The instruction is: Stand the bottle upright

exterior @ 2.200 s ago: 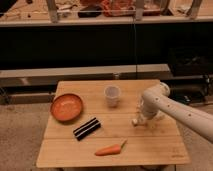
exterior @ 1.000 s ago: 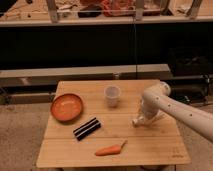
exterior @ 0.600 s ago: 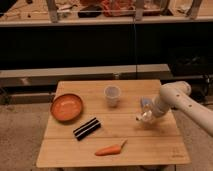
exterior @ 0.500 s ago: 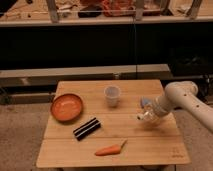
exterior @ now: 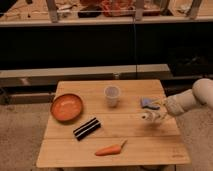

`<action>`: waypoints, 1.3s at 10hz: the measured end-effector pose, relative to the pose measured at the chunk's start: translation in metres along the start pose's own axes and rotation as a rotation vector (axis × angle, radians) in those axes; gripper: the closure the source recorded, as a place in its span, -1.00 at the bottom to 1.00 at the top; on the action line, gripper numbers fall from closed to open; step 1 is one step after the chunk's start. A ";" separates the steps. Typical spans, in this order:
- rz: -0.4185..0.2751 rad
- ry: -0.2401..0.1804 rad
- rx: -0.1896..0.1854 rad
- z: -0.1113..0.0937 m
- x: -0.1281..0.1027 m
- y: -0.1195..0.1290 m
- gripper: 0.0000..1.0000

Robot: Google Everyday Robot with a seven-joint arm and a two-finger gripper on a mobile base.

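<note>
Nearest, at the lower middle of the frame, a carrot (exterior: 110,149) lies on the wooden surface (exterior: 150,145) with its thin end toward the left. Just beyond it and to the left lies a black bar (exterior: 86,128), set at a slant. Right of centre, the pincer (exterior: 154,115) hangs well above the surface at the end of a pale arm (exterior: 192,99) that comes in from the right edge. The pincer is about half open. The bottle (exterior: 145,117) shows as a small pale shape at the pincer's left tip. It is tilted, but whether it is gripped cannot be told. At mid-left sits an orange bowl (exterior: 66,106). A blue-grey object (exterior: 148,103) lies just beyond the pincer, near the surface's right side. A white cup (exterior: 112,96) stands upright at the centre, between the bowl and that object. Behind the surface a long low shelf (exterior: 75,75) runs across the frame.
</note>
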 end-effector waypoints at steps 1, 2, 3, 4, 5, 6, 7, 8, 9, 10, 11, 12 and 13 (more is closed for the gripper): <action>0.007 -0.122 0.015 -0.003 -0.001 0.003 -0.12; 0.013 -0.220 0.032 -0.006 -0.001 0.004 -0.12; 0.018 -0.263 0.038 -0.006 -0.001 0.005 -0.12; 0.019 -0.276 0.039 -0.004 -0.002 0.004 -0.13; 0.017 -0.249 0.030 -0.002 -0.001 0.005 -0.23; 0.017 -0.184 0.019 0.000 0.000 0.005 -0.41; 0.014 -0.111 0.007 0.002 0.002 0.004 -0.53; 0.003 0.033 -0.018 0.008 0.005 0.004 -0.60; -0.012 0.124 -0.040 0.013 0.008 0.004 -0.60; -0.040 0.193 -0.076 0.022 0.011 0.003 -0.60; -0.069 0.236 -0.113 0.030 0.014 0.002 -0.60; -0.106 0.274 -0.162 0.040 0.017 0.001 -0.60; -0.138 0.312 -0.213 0.047 0.024 0.001 -0.60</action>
